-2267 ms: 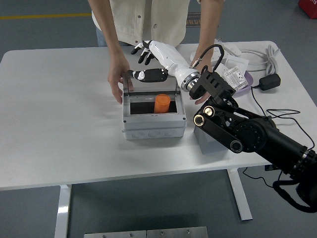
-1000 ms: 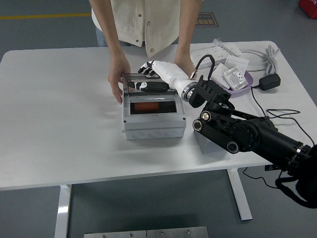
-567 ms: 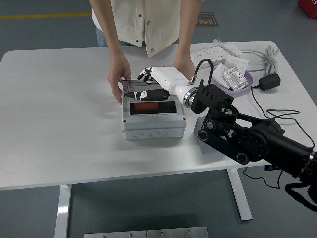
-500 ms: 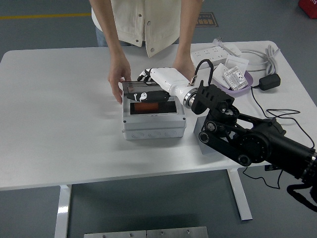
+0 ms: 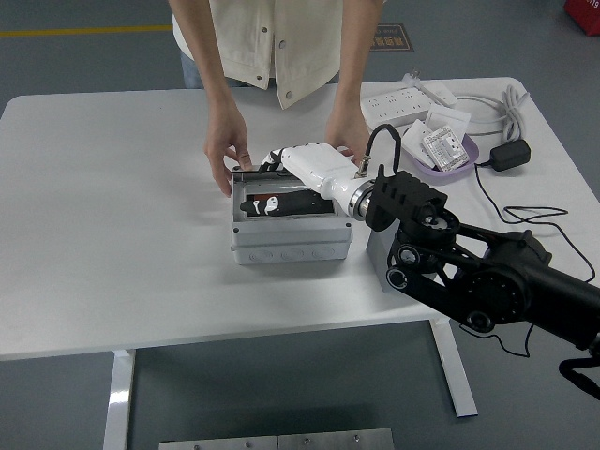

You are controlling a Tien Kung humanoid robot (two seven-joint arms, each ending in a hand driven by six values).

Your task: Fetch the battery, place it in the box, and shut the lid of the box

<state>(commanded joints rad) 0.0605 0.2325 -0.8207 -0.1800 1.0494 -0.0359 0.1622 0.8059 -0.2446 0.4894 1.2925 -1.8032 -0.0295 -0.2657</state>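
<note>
Grey box [image 5: 291, 239] on a white desk [image 5: 112, 234]; right hand [image 5: 281, 187] white-backed with black fingers, on a black arm [image 5: 487, 277]; person's shirt [image 5: 277, 37] cream with dark buttons; tray [image 5: 450, 161] lilac; power strip [image 5: 412, 98] white; adapter [image 5: 509, 155] black.

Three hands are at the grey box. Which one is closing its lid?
The robot's right hand, white and black, is closing the lid. The person's two hands only hold the box at its far corners.

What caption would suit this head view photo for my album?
Robot's right hand closes the grey box's lid while a person's hands steady it from behind.
</note>
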